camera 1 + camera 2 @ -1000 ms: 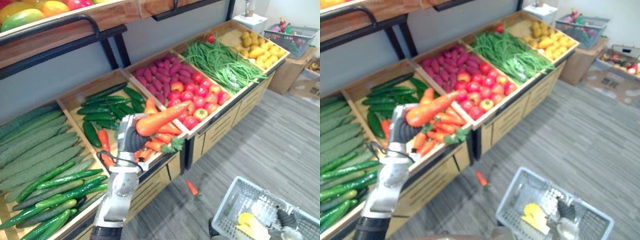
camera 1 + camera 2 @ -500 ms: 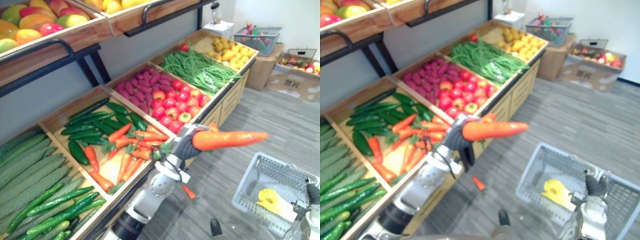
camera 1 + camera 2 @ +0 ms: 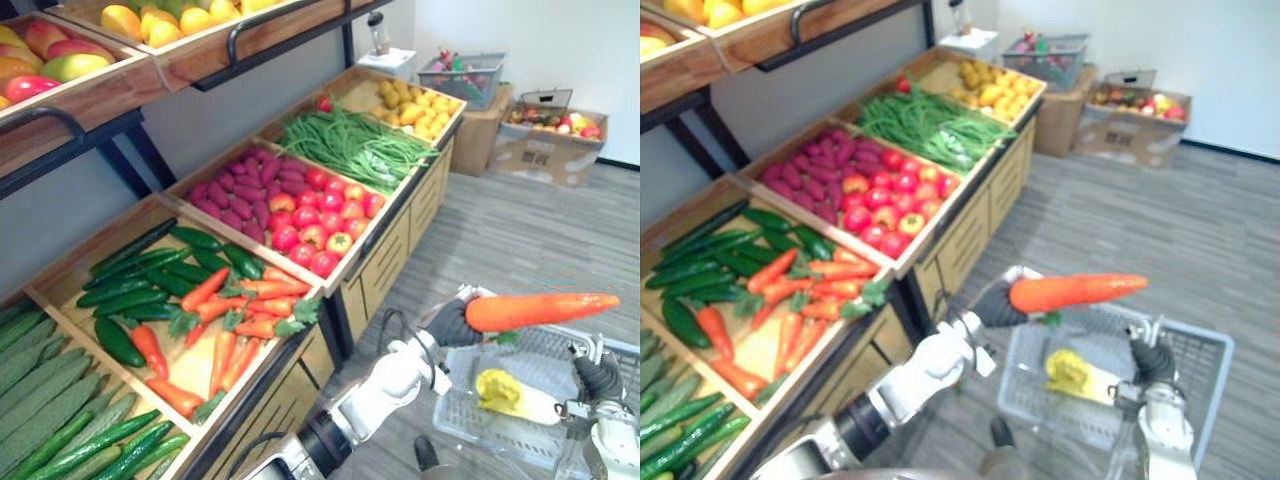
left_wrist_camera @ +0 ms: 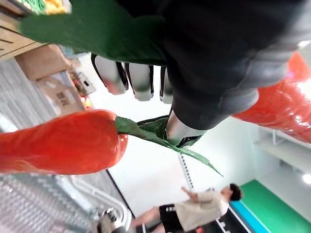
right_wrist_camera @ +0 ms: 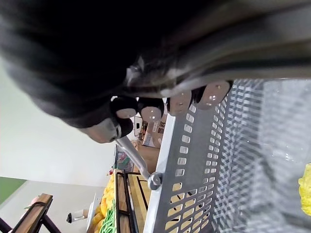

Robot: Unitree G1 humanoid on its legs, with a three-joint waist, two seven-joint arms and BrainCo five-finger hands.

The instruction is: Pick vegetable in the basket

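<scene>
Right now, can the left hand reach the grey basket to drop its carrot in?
Probably yes. The left hand holds the carrot over the open top of the basket, with nothing between them; the right hand grips its handle, off to one side.

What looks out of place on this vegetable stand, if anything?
A lone red round fruit sits at the back corner of the crate of green beans, apart from the other red fruit in the neighbouring crate. Apart from a carrot on the floor, nothing else looks spilled or damaged.

Bright even indoor light, soft shadows, glossy glare on carrot [image 4: 58, 143]
</scene>
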